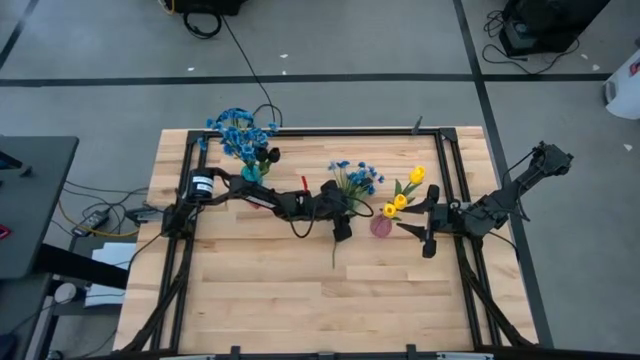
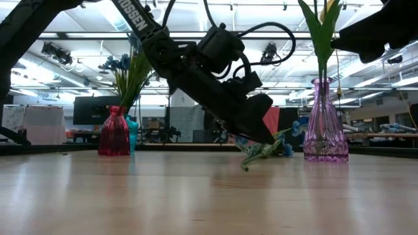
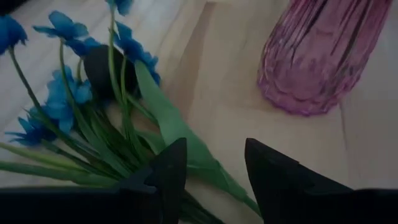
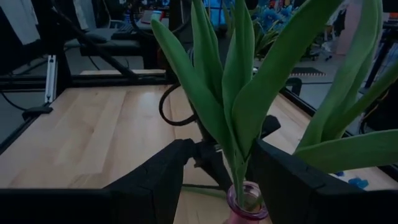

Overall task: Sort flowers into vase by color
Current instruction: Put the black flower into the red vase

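Pick-up step: left gripper [image 3: 214, 171], jaws part-open, straddles blue-blossomed artificial flowers [image 3: 68, 99] lying on tabletop [image 1: 260, 290], nine o'clock of pink glass vase [image 1: 381, 226]. Next: close on stems, lift. Right gripper [image 4: 214, 165], jaws apart, brackets yellow tulips' [image 1: 405, 192] leaves, grip uncertain.

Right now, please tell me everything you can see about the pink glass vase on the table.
The pink vase looks like clear, ribbed, pink-tinted glass with a wide bulbous base and a narrow neck. It stands upright on the wooden table, right of centre. Yellow tulips with long green leaves stand in its mouth. The right end effector sits above its mouth, one finger on each side of the stems. Blue flowers lie on the table beside it, not touching it.
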Motion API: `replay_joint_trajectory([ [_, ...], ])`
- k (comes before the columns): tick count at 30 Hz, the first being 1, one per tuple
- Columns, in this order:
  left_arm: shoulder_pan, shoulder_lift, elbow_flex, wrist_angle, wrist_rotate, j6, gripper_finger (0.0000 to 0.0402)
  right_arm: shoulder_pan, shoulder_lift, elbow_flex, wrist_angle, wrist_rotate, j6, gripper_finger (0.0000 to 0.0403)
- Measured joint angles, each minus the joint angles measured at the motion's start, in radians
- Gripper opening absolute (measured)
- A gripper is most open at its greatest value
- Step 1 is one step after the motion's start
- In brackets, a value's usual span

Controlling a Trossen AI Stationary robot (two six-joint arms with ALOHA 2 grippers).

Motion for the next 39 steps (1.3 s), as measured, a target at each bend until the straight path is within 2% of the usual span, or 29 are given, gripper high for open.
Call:
replay_joint_trajectory([
  [9,0.002,0.0,0.003,-0.062,0.013,-0.079,0.0168,0.0,0.0,0.0,0.002,0.0,-0.014,0.0201],
  [18,0.014,0.037,0.009,-0.112,0.052,-0.076,0.0168,0.0,0.0,0.0,0.01,-0.002,-0.018,0.0201],
  [27,0.032,0.027,0.027,-0.196,-0.025,-0.058,0.0163,0.0,0.0,0.0,0.016,-0.015,-0.018,0.0201],
  [31,0.025,0.028,0.032,-0.222,-0.064,-0.053,0.0128,0.0,0.0,0.0,0.015,-0.016,-0.018,0.0201],
  [39,0.019,0.026,0.031,-0.226,-0.069,-0.026,0.0012,0.0,0.0,0.0,0.014,-0.016,-0.018,0.0201],
])
